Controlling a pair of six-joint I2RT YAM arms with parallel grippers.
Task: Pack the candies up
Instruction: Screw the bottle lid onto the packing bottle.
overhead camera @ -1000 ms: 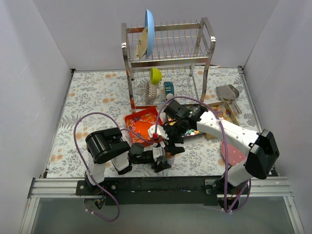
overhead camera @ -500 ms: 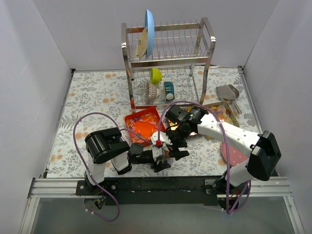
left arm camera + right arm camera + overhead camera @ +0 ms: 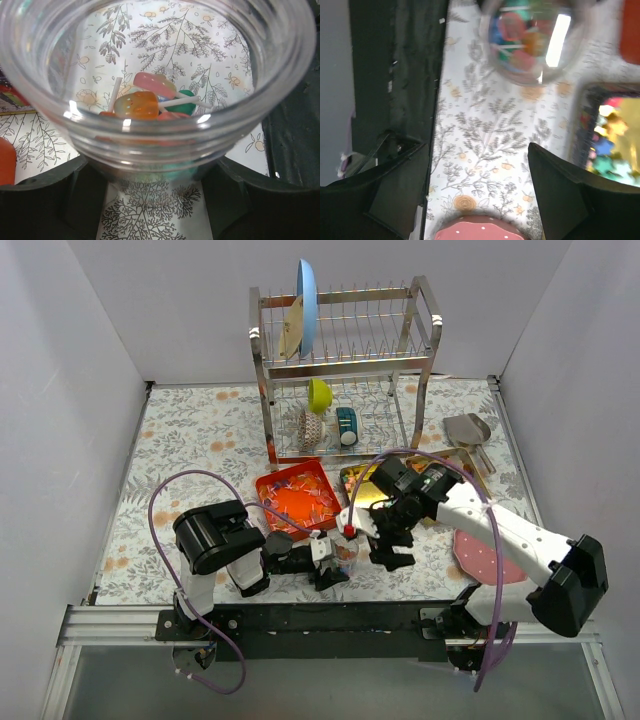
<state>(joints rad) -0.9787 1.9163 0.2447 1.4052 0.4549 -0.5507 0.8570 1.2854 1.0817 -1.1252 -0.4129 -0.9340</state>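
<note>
Several candies [image 3: 145, 102] in glass [image 3: 166, 139] | L tool [image 3: 156, 210] grips glass | R tool [image 3: 477, 180] wide, shifted right

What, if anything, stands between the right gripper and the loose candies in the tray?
Nothing visible does. The right gripper is open over bare tablecloth, and the tray with the candies lies uncovered just beside it. The glass stands off to one side, clear of that path.
</note>
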